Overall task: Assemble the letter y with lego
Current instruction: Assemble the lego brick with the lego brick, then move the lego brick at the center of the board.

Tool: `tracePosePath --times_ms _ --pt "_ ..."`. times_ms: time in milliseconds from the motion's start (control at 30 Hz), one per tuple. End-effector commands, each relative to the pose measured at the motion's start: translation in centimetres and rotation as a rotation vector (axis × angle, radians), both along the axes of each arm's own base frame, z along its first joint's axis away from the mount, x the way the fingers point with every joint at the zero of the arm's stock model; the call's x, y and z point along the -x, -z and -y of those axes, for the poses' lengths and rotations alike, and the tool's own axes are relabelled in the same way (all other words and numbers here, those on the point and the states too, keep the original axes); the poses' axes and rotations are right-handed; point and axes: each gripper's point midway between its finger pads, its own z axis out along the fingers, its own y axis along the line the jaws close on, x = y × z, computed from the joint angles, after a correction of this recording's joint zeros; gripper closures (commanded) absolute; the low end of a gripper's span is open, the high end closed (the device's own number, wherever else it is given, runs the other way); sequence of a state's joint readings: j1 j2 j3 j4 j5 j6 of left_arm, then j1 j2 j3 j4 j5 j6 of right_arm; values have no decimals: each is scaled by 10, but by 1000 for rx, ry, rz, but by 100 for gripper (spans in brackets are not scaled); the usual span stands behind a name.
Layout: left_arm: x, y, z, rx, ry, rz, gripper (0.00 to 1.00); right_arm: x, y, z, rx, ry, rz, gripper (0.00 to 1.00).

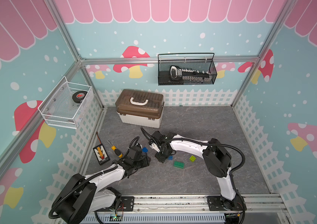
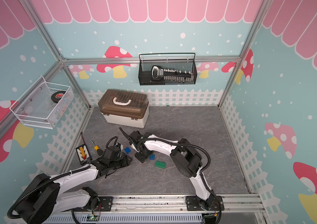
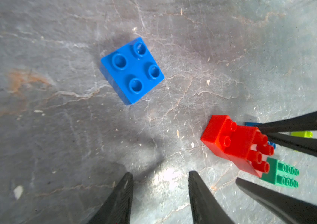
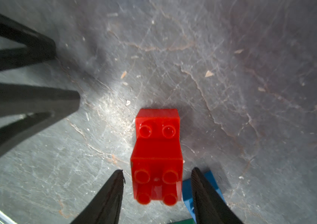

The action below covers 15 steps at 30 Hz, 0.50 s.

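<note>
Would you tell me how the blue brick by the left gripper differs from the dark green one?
The blue brick is square with four studs; the dark green brick is longer with eight. The blue brick lies by the left gripper; the dark green brick lies by the right gripper. Both sit loose, studs up.

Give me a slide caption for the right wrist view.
Open right gripper flanks two stacked red bricks on the grey table.

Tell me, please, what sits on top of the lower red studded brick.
Another red square studded plastic brick, offset, leaving two studs of the lower red brick bare; its other studs are covered.
</note>
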<state>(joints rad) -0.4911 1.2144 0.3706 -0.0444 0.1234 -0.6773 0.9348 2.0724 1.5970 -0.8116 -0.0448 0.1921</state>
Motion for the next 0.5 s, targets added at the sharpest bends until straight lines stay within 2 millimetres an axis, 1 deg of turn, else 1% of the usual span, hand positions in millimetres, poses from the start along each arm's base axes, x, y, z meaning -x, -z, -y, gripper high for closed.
tracePosePath --times_ms 0,267,467 --pt "4 5 -8 -13 -35 -18 52 -7 -7 -9 -43 16 5 44" --pt "6 2 -10 -16 -37 -14 52 -8 -1 -12 -52 25 -13 53" --pt "7 5 -12 -20 -41 -19 52 -8 9 -12 -35 23 -24 64"
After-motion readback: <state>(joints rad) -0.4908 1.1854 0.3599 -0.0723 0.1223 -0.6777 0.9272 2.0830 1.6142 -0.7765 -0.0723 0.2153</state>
